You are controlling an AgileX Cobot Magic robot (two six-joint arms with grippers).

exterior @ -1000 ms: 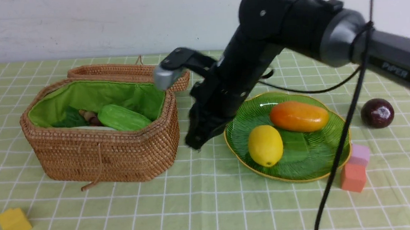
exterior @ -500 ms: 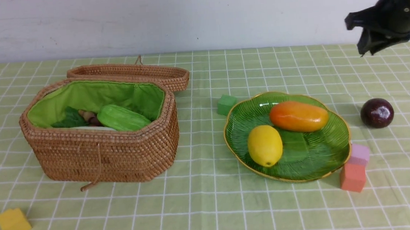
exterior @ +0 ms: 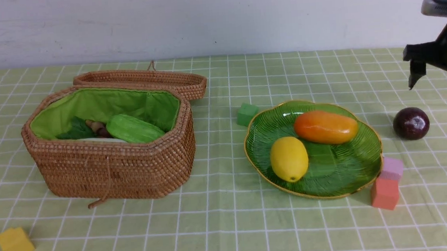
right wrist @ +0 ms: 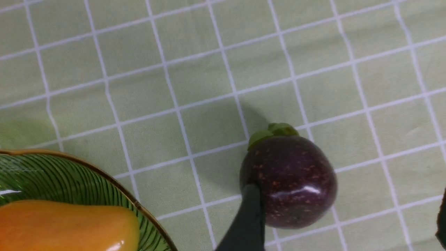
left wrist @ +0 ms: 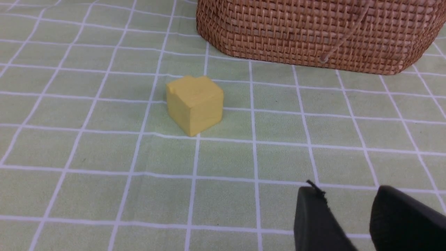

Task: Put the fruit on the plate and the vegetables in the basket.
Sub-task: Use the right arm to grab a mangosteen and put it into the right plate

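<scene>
Right claw (exterior: 436,81) hangs with its jaws spread wide and nothing between them, above the small round dark purple-maroon fruit (exterior: 411,123) that lies on the bench just beside the wide ribbed green glass plate (exterior: 345,184), on the side away from the basket. In the right wrist view this fruit (right wrist: 289,181) sits between the two spread fingers, one finger (right wrist: 247,223) in front of its edge. On the plate lie the glossy yellow lemon (exterior: 288,158) and the long orange-yellow mango (exterior: 326,126). The brown woven wicker basket (exterior: 124,171) with green lining stands open, well apart from the plate, with the ridged light-green gourd (exterior: 133,128) inside. I judge the step in hand is taking the last fruit; next the claw must go down around it, clench, and carry it to a free part of the plate. Left claw (left wrist: 348,216) is low near the yellow foam cube (left wrist: 194,104), slightly parted and holding nothing
</scene>
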